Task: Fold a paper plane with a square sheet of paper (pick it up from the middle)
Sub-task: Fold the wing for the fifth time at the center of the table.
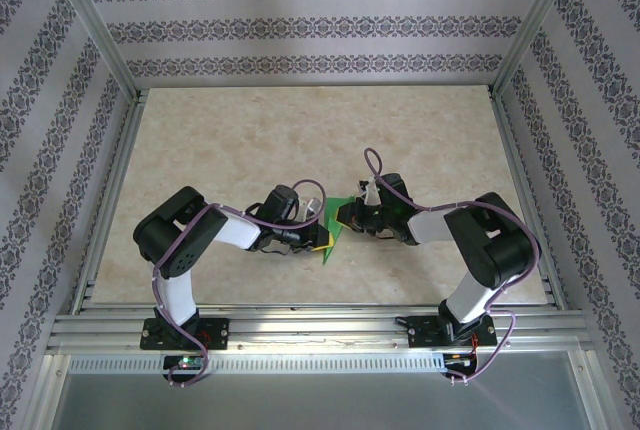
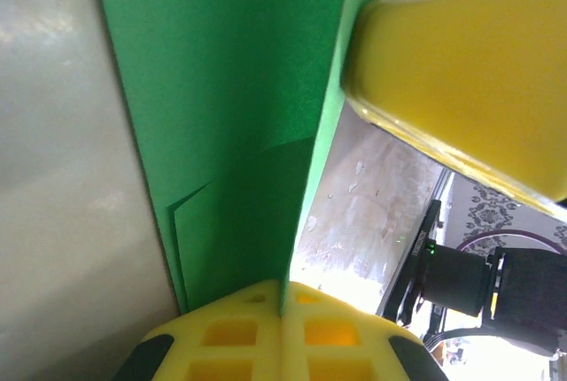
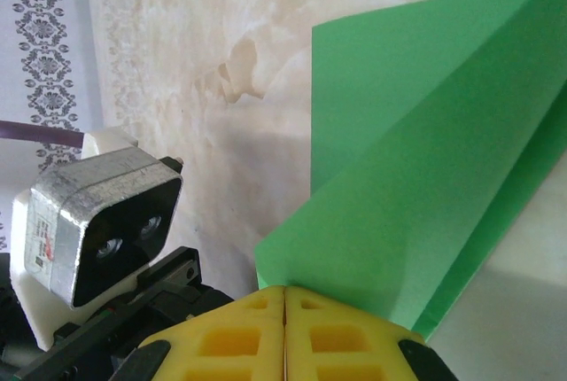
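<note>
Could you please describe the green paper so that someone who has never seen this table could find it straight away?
On the beige marbled table, look near the front edge, in the middle. The green paper sits there, pinched by the yellow left fingers and right fingers. It is a folded, pointed sheet, the only green thing there.

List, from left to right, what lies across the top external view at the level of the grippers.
left arm → left gripper → green paper → right gripper → right arm
</note>
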